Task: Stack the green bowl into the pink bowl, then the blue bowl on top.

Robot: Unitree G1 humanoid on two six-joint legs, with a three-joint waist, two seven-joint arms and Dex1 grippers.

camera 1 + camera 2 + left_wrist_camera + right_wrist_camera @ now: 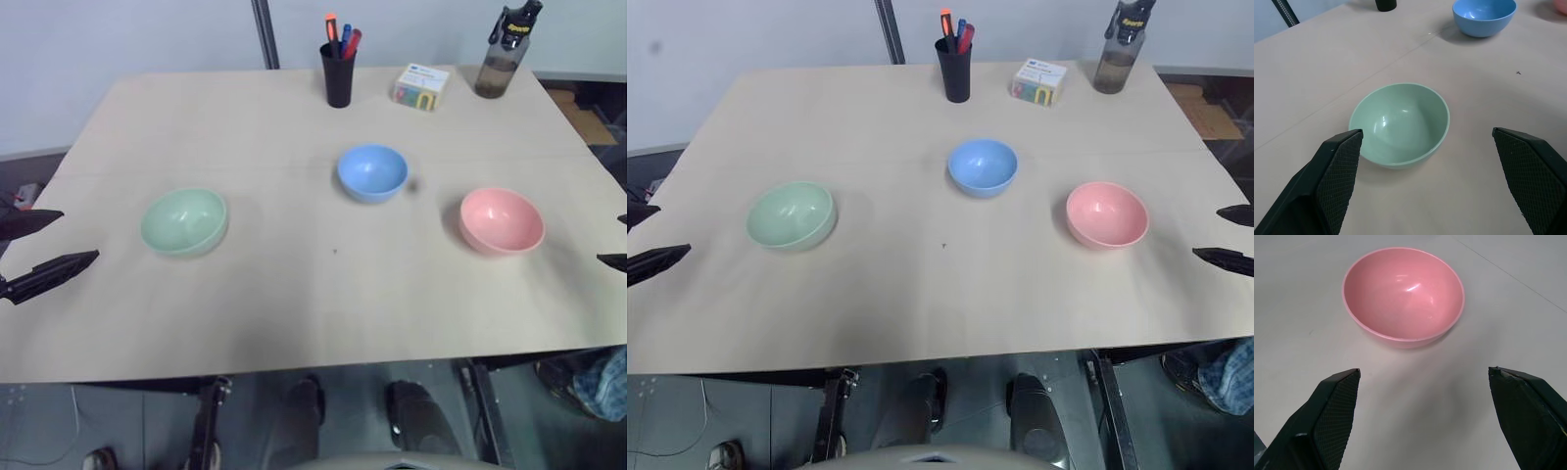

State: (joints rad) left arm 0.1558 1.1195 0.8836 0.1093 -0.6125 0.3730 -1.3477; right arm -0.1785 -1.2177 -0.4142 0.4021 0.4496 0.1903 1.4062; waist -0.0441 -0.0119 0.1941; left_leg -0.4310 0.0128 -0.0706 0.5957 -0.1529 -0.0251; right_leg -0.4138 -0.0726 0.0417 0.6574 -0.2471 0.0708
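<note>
At right edge, cropped right fingers.

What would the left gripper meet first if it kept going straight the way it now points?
Most likely the green bowl, which sits centred ahead of the open left gripper on the table. Nothing lies between them, though the depth is hard to judge.

A pale wooden surface stands against a plain light wall. A dark pole rises behind the surface's far edge. Below its near edge lies a grey floor, with black legs under the surface.
</note>
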